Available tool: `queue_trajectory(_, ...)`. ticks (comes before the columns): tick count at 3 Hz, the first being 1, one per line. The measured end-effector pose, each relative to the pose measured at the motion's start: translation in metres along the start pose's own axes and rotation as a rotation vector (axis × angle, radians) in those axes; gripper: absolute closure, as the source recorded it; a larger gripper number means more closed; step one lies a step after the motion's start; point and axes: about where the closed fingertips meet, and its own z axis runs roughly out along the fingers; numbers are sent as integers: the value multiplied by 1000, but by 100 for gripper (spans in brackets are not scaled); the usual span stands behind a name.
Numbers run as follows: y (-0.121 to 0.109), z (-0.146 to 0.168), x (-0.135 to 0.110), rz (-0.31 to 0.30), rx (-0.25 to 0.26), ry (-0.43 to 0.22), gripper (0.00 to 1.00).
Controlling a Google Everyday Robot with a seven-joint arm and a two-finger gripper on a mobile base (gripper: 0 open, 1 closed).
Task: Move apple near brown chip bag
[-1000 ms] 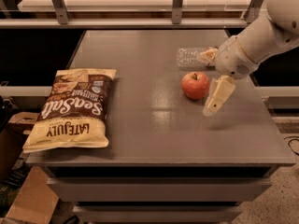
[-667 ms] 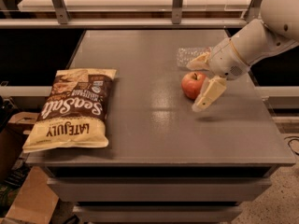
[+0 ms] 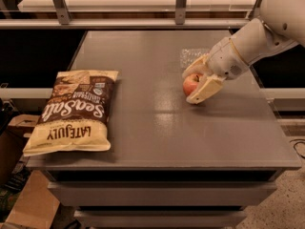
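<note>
Looking across the grey table [image 3: 157, 132], we find the apple [image 3: 190, 83] on its right half, just in front of a clear crinkled plastic bottle [image 3: 192, 56] that lies near the back; the apple is small and round, red-orange on the side that faces us, with a paler yellowish patch towards its top; its stem we cannot make out. The gripper [image 3: 191, 87] reaches in from the right at the end of a pale arm [image 3: 248, 44]; its two cream fingers [image 3: 206, 88] stand one behind and above the apple, one in front and to its right, and they pinch the fruit between them, so that only its left side shows; whether the apple rests on the tabletop or hangs just clear of it we cannot tell. The brown chip bag [image 3: 74, 111] lies flat at the table's left edge, well apart from the apple; its middle is brown with white "Sea Salt" script, its near end cream-yellow with dark "LATE JULY" lettering, all of it upside down to us. A cardboard box [image 3: 14, 132] sits on the floor below the left corner.
</note>
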Motion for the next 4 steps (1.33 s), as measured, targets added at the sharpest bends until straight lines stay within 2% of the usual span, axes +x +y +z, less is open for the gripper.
queue_trajectory(1, -3, -4, -4, -5, 1, -9, 87)
queue_trajectory(2, -3, -2, -5, -6, -2, -9, 100)
queue_trajectory(3, -3, -2, -5, -6, -2, -9, 100)
queue_trajectory(4, -3, 14, -23, -48, -37, -64, 100)
